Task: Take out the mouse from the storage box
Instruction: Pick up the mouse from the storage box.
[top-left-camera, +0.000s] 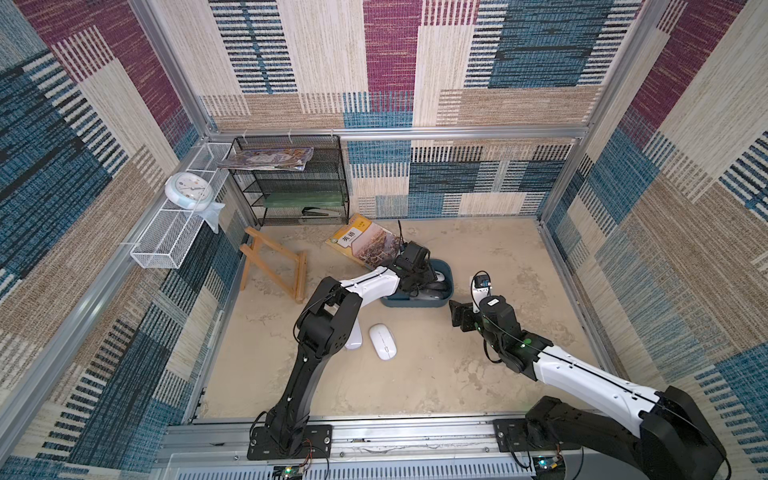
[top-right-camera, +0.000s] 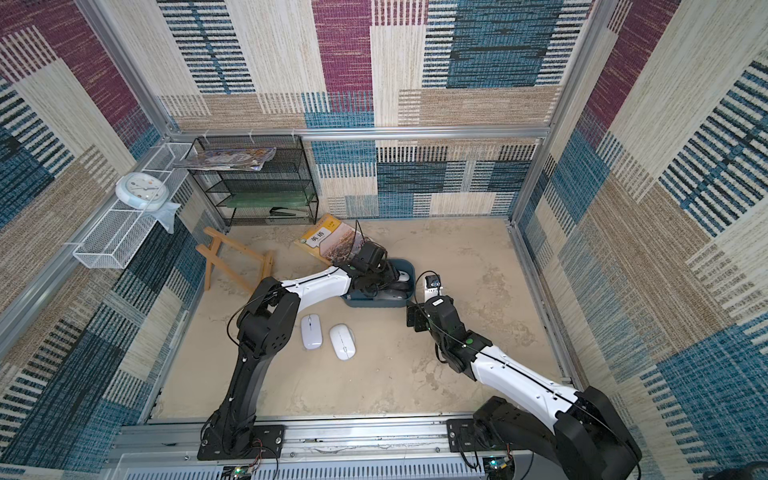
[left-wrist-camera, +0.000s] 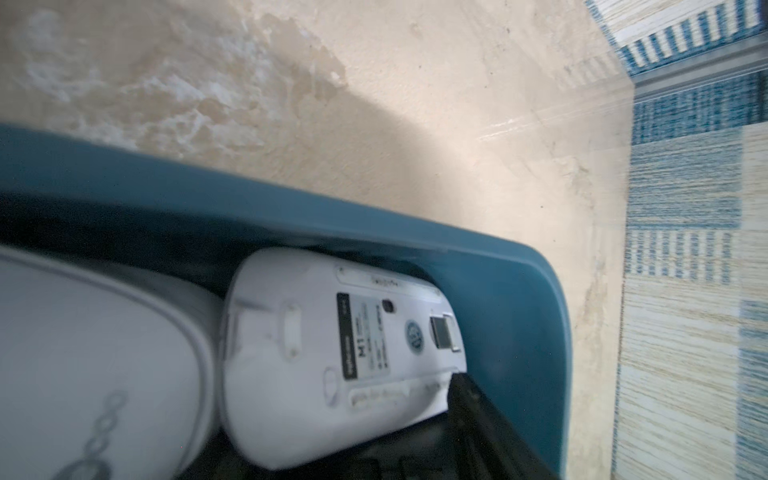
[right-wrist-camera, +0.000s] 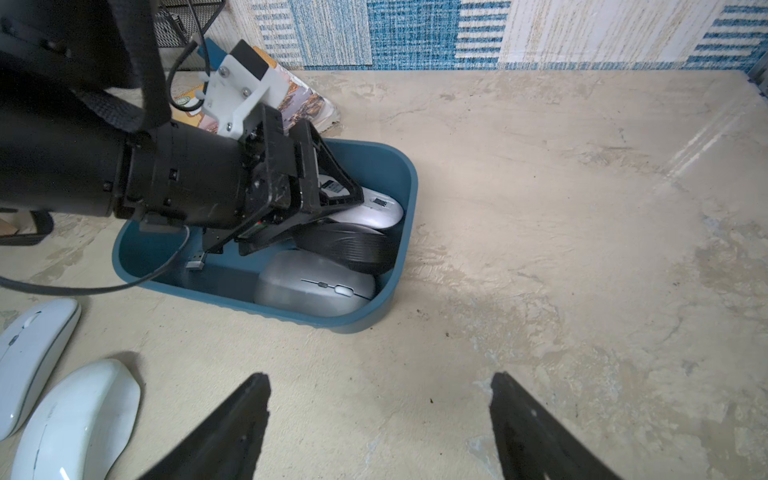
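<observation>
The teal storage box (top-left-camera: 415, 306) (top-right-camera: 374, 304) (right-wrist-camera: 399, 266) (left-wrist-camera: 498, 291) sits mid-table and holds several mice. Among them are an upturned white mouse (left-wrist-camera: 311, 353) (right-wrist-camera: 380, 208), a black ribbed one (right-wrist-camera: 353, 249) and a silver one (right-wrist-camera: 311, 286). My left gripper (top-left-camera: 424, 282) (top-right-camera: 388, 280) (right-wrist-camera: 303, 226) reaches into the box with its jaws spread. One of its fingers (left-wrist-camera: 478, 415) touches the upturned mouse's edge, and the other is hidden. My right gripper (top-left-camera: 459, 316) (top-right-camera: 415, 318) (right-wrist-camera: 380, 378) hangs open and empty over the table beside the box.
Two white mice (top-left-camera: 382, 340) (top-right-camera: 311, 331) lie on the table in front of the box. A book (top-left-camera: 365, 245) lies behind it and a wooden easel (top-left-camera: 274, 266) stands to the left. A black mesh rack (top-left-camera: 291, 183) and white wire basket (top-left-camera: 166, 241) line the back left.
</observation>
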